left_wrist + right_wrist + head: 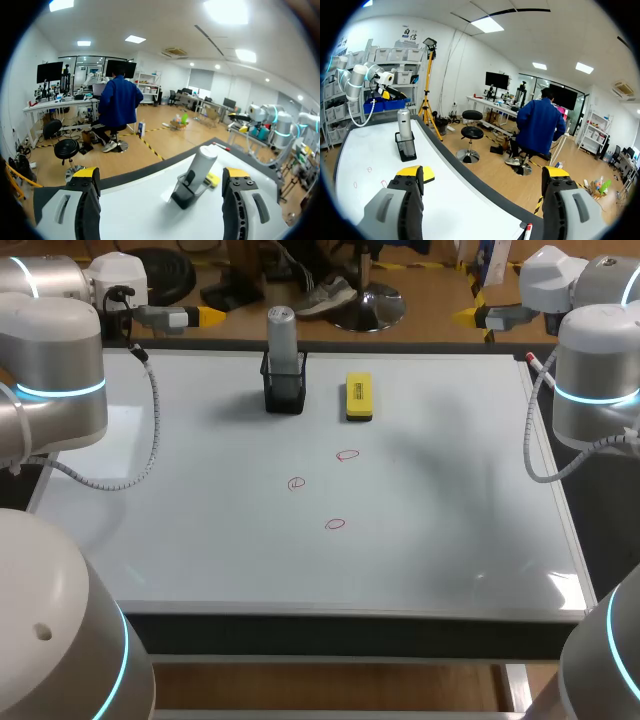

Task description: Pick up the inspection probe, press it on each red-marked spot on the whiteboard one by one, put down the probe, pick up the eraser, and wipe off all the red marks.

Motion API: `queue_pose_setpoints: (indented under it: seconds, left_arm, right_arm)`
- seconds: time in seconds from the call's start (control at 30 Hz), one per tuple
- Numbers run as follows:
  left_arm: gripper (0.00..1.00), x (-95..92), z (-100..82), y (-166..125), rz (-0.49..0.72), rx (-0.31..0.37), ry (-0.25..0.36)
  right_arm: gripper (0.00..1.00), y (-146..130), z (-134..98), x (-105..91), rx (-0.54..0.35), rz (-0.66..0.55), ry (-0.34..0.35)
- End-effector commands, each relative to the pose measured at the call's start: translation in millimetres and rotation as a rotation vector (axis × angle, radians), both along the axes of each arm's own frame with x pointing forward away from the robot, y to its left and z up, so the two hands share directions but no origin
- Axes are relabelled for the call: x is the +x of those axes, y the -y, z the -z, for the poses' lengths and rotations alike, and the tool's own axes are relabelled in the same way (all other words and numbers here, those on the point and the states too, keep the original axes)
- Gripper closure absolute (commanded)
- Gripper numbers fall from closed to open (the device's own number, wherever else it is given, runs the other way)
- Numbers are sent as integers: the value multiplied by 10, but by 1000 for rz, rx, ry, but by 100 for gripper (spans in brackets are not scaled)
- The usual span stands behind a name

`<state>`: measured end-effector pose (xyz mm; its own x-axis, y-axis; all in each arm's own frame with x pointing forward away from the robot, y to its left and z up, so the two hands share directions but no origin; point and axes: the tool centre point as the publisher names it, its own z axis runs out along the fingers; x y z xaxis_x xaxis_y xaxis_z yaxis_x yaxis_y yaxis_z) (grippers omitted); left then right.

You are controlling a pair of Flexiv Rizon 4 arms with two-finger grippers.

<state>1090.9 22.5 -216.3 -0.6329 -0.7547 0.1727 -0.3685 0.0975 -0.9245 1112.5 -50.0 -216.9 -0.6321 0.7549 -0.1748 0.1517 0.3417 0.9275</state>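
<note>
The grey inspection probe (282, 336) stands upright in a black holder (284, 390) at the back of the whiteboard (450, 530). A yellow eraser (358, 397) lies just right of the holder. Three red marks (347, 454) (296, 483) (335, 524) sit mid-board. My left gripper (208, 316) hovers open at the back left edge, the probe (200, 162) and eraser (213, 179) ahead between its fingers, far off. My right gripper (472, 315) hangs open at the back right edge, seeing the probe (404, 123) and the red marks (369, 169) from the side.
A marker pen (535, 362) with a red tip lies at the board's back right corner, also seen as a pen (527, 231) under my right gripper. My arms' grey links (55, 380) (595, 380) stand at both sides of the board.
</note>
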Motion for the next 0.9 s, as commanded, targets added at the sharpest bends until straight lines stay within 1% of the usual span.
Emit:
queue_pose_setpoints:
  seconds: [0.03,0.6,0.73,0.87,0.9]
  left_arm:
    - [0,1,4,-1,0,-1,0]
    - [0,1,4,-1,0,-1,0]
    - [0,18,-26,106,88,20,8]
    - [0,32,-57,260,217,41,22]
    - [0,33,-66,295,259,37,41]
  right_arm:
    - [0,3,2,3,0,-1,0]
    - [0,3,2,3,0,-1,0]
    - [0,3,2,3,0,-1,0]
    - [0,3,2,3,0,-1,0]
    - [0,3,2,3,0,-1,0]
